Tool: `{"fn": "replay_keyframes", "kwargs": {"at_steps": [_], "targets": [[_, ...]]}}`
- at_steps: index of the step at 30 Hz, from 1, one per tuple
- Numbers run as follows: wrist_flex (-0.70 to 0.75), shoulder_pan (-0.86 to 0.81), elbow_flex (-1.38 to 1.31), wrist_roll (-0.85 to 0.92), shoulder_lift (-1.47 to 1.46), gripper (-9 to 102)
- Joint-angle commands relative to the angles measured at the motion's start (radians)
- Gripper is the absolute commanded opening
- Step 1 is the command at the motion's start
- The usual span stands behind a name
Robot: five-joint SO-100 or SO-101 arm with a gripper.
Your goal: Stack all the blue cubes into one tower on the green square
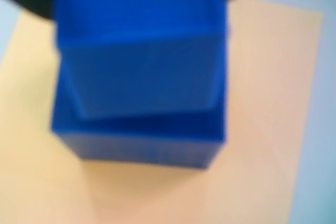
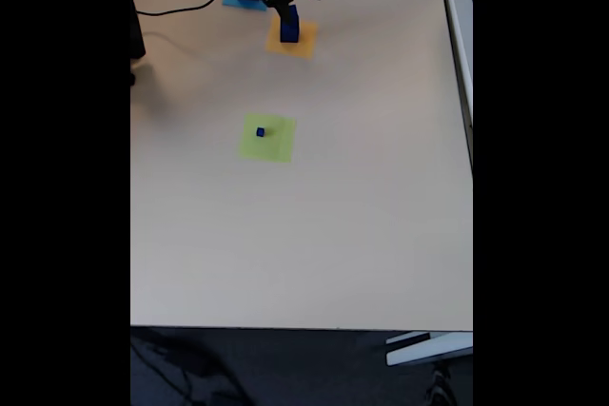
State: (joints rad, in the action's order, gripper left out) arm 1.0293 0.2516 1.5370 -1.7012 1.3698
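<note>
No writing to read anywhere.
The blue cubes (image 1: 142, 72), the green square (image 2: 267, 139) and the table (image 2: 314, 235) carry no legible label, number or mark.

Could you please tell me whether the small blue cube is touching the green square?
Touching: the fixed view shows the small blue cube resting on the green square.

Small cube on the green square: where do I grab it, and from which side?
Grip two opposite side faces of the small cube, coming straight down from above: it sits alone on the green square, bare paper all round. Its angle is too small to read.
</note>
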Motion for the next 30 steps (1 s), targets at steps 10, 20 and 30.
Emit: {"fn": "replay_keyframes", "kwargs": {"at_steps": [10, 20, 30], "targets": [[-0.026, 0.011, 0.002, -0.009, 0.083, 5], [-0.026, 0.014, 0.006, -0.005, 0.087, 6], [-0.029, 0.021, 0.006, -0.011, 0.089, 10]]}}
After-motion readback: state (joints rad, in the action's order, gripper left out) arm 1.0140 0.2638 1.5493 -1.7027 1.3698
